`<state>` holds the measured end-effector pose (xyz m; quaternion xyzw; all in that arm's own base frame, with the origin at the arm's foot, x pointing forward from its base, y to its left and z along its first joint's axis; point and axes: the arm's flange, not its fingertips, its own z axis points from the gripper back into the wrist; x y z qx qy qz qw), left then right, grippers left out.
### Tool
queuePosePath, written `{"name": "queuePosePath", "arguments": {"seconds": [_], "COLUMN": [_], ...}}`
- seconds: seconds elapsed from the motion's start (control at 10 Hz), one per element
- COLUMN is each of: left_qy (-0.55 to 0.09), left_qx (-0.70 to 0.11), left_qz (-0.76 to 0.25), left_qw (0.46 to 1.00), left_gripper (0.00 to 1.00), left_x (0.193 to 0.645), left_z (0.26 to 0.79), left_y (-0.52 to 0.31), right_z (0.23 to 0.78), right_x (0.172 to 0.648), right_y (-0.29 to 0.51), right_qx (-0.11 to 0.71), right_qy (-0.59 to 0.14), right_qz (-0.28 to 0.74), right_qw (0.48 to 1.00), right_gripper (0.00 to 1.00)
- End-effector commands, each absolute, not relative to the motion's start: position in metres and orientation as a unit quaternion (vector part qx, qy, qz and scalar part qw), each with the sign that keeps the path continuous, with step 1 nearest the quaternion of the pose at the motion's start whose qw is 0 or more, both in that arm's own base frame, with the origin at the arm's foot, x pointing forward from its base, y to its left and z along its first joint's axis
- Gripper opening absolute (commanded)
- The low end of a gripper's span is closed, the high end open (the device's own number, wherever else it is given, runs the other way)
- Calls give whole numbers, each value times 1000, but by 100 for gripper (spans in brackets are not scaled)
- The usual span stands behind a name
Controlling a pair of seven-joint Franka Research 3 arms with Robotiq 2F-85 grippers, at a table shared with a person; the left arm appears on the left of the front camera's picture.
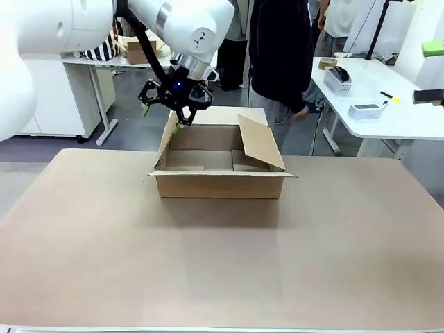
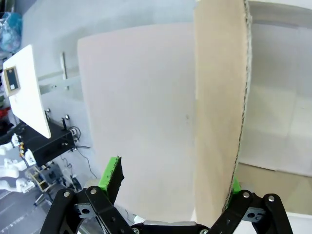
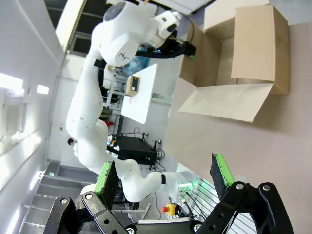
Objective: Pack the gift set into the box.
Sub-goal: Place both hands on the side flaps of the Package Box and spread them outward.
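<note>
Box (image 1: 220, 186) stands open showing bare cardboard floor, left fingers (image 2: 111, 173) apart astride its flap (image 2: 217, 112), right fingers (image 3: 220, 168) apart.

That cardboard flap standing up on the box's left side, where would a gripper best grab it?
Its free top edge, from above: the flap stands nearly upright and thin, so one finger goes each side. The left gripper straddles it that way, jaws open.

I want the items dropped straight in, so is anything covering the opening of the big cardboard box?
Yes, partly. The box's right flap leans inward over the right side of the opening. The left flap stands up between the open fingers of the left gripper, so that side is uncovered.
</note>
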<state>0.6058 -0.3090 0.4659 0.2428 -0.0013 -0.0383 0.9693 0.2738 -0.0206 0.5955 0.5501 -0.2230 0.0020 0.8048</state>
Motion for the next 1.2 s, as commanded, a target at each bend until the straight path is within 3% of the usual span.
{"name": "queuePosePath", "arguments": {"seconds": [0.0, 0.8, 1.1], "left_qy": [-6, -26, -76], "left_qx": [231, -6, -113], "left_qz": [-12, 12, 22], "left_qw": [973, 1000, 990], "left_gripper": [100, 100, 100], "left_x": [589, 563, 545], "left_z": [465, 458, 460], "left_y": [-283, -198, -165], "right_z": [596, 596, 596], "right_x": [277, 277, 277], "right_y": [-19, -19, -19], "right_qx": [557, 557, 557], "right_qy": [-234, -234, -234], "right_qz": [12, 12, 12], "right_qw": [797, 797, 797], "right_gripper": [100, 100, 100]}}
